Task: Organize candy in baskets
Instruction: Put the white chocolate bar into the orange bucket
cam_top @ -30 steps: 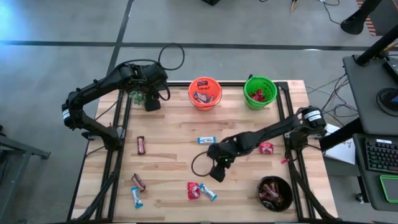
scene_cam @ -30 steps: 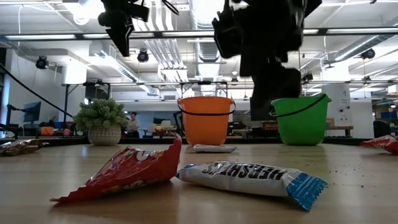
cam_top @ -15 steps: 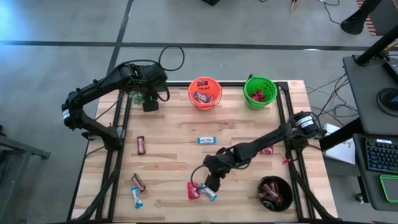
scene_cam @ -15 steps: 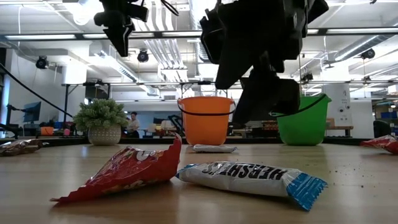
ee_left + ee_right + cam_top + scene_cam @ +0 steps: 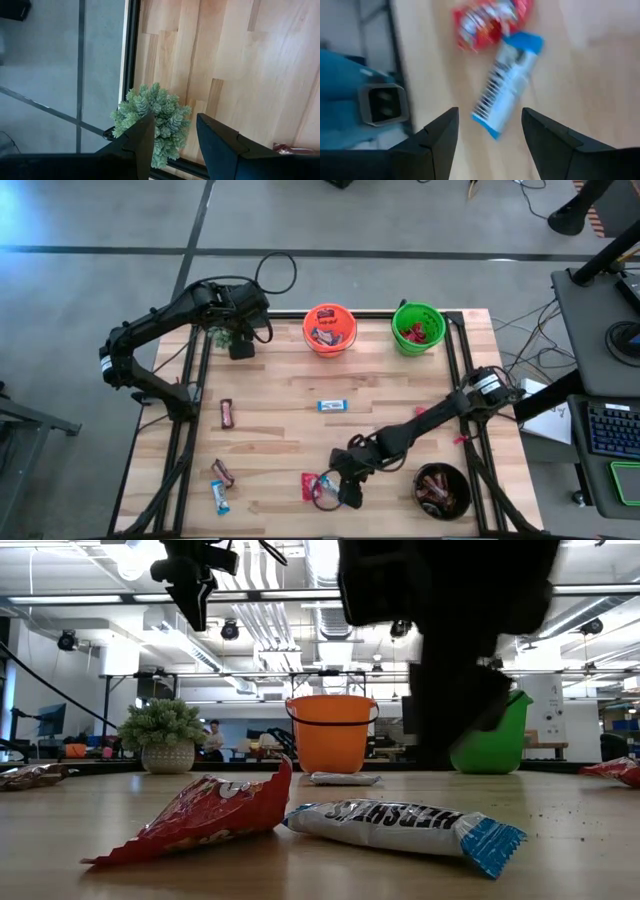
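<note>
A red packet (image 5: 311, 485) and a blue-and-white bar (image 5: 330, 489) lie side by side flat on the table near its near edge; the low view shows them up close as the red packet (image 5: 200, 815) and the bar (image 5: 400, 825). My right gripper (image 5: 343, 492) hovers open just above them. In its wrist view the right gripper (image 5: 490, 120) has the bar (image 5: 506, 90) and the red packet (image 5: 490, 22) ahead of its fingers. The orange pail (image 5: 329, 328), green pail (image 5: 417, 327) and black bowl (image 5: 442, 488) hold candy. My left gripper (image 5: 241, 346) waits open at the far left corner.
Loose candy lies on the wood: a brown bar (image 5: 227, 413), a blue-and-white bar (image 5: 332, 405), a brown one (image 5: 222, 472) and a blue one (image 5: 219, 497) near the near left corner. A small potted plant (image 5: 152, 122) stands under my left gripper (image 5: 176, 120).
My right gripper has travelled from the middle of the table toward the near edge and has come over the red packet and the blue-and-white bar. Its arm has stretched out along the table. The candies have stayed where they were.
</note>
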You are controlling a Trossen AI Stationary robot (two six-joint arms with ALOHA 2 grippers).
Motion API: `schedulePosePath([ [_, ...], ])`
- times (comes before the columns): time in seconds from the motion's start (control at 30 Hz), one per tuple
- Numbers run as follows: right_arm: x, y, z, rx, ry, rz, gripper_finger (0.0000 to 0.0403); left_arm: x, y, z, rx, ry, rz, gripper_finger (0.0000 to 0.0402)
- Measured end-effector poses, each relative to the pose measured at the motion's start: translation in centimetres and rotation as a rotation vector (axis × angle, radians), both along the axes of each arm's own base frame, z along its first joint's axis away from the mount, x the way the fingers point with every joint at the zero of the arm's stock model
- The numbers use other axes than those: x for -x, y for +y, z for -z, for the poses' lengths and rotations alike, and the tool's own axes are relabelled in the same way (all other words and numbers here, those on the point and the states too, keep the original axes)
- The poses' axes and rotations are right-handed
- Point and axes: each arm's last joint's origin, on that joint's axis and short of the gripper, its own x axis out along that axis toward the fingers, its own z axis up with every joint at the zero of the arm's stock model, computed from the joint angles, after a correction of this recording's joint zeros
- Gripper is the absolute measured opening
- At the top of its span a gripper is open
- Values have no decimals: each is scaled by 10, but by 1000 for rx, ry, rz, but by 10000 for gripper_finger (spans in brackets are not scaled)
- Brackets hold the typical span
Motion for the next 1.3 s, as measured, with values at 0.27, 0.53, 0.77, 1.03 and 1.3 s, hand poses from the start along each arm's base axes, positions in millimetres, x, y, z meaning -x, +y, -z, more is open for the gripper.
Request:
schedulePosePath([
  [0.27, 3, 1, 7, 98, 4, 10, 208, 0, 0, 0, 1, 0, 0, 129],
  [0.53, 4, 2, 7, 144, -11, -16, 208, 0, 0, 0, 1, -1, 1, 130],
  [0.77, 3, 10, 2, 142, -61, -31, 208, 0, 0, 0, 1, -1, 1, 129],
  [1.03, 2, 21, 9, 154, -94, -7, 208, 0, 0, 0, 2, -1, 2, 129],
  [1.3, -11, 43, 27, 175, -47, -60, 208, 0, 0, 0, 2, -1, 2, 129],
])
